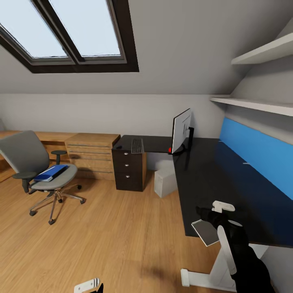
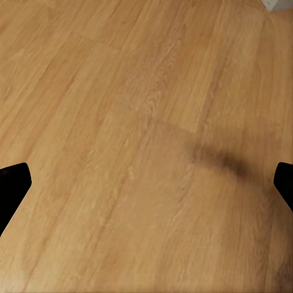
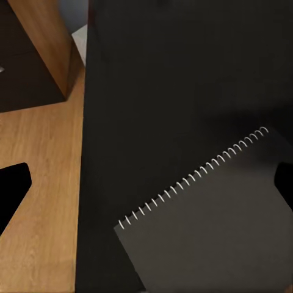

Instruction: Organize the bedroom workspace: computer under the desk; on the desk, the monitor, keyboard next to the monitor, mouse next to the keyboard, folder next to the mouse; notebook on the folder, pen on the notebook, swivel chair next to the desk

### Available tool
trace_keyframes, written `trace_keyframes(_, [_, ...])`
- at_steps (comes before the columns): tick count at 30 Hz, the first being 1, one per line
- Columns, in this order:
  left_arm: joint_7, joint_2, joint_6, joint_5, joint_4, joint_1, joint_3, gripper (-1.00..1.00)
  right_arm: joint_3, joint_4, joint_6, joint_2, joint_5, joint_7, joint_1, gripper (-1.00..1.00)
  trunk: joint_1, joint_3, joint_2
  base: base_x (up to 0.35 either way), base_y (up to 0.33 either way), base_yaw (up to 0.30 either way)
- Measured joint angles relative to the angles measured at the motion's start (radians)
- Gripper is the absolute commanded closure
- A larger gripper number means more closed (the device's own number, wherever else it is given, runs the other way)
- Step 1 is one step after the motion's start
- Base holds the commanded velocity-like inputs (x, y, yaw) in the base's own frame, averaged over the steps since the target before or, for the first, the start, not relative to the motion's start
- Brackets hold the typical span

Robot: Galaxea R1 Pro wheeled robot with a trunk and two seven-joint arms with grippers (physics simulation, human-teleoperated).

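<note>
Black notebook [image 3: 213, 213] is lying between our right gripper's [image 3: 149, 186] spread fingers; looks light, stiff-ish, so we're eyeing its overhanging edge.

notebook [image 3: 213, 226]: cut off by frame edge | left gripper [image 1: 90, 285]: mostly cropped | mouse [image 1: 119, 147]: tiny

Dark-framed slanted skylight [image 1: 69, 34] above; light wooden drawer cabinet [image 1: 91, 156] beside dark drawer unit [image 1: 129, 167]; white wall shelves [image 1: 260, 79]; wood-plank floor [image 2: 146, 146].
</note>
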Motion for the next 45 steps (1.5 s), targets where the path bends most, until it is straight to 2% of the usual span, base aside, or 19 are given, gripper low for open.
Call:
trace_keyframes(6, [0.000,0.000,-0.001,0.000,0.000,0.000,0.001,-1.00,-0.002,0.001,-0.001,0.004,-0.013,0.002,0.001,-1.00,0.001,0.000,0.000,-0.224,0.000,0.000])
trace_keyframes(18, [0.001,0.001,-0.001,0.000,0.000,0.000,0.001,-1.00,-0.017,0.002,0.001,-0.004,-0.101,0.002,0.001,-1.00,0.001,0.000,0.000,-0.335,0.019,0.000])
trace_keyframes(33, [0.002,0.000,-0.001,0.000,-0.001,0.000,0.001,-1.00,-0.078,0.003,0.001,-0.003,-0.128,0.002,0.001,-1.00,0.000,0.000,0.000,-0.237,0.057,0.000])
trace_keyframes(38, [0.002,0.000,0.000,0.002,-0.011,0.000,0.002,-1.00,-0.117,0.004,0.003,-0.005,-0.188,0.002,0.001,-1.00,0.000,0.000,0.000,-0.039,0.007,0.000])
trace_keyframes(39, [0.002,0.000,0.000,0.002,-0.014,0.000,0.002,-1.00,-0.126,0.005,0.004,-0.005,-0.204,0.002,0.001,-1.00,0.000,0.000,0.000,-0.015,0.003,0.000])
trace_keyframes(40, [0.002,0.000,0.000,0.002,-0.018,-0.001,0.002,-1.00,-0.148,0.008,0.010,-0.007,-0.238,0.002,0.001,-1.00,0.000,0.000,0.000,-0.015,0.003,0.000])
trace_keyframes(41, [0.002,-0.001,0.001,0.003,-0.022,-0.001,0.002,-1.00,-0.149,0.008,0.010,-0.007,-0.240,0.002,0.001,-1.00,0.000,0.000,0.000,-0.010,0.002,0.000])
trace_keyframes(42, [0.002,-0.001,0.001,0.003,-0.027,0.000,0.002,-1.00,-0.176,0.012,0.019,-0.008,-0.275,0.003,0.001,-1.00,0.000,0.000,0.000,-0.008,0.001,0.000])
trace_keyframes(45, [0.002,-0.001,0.001,0.004,-0.032,0.000,0.003,-1.00,-0.230,0.023,0.039,-0.012,-0.336,0.004,0.001,-1.00,0.008,-0.006,-0.014,-0.005,0.001,0.000])
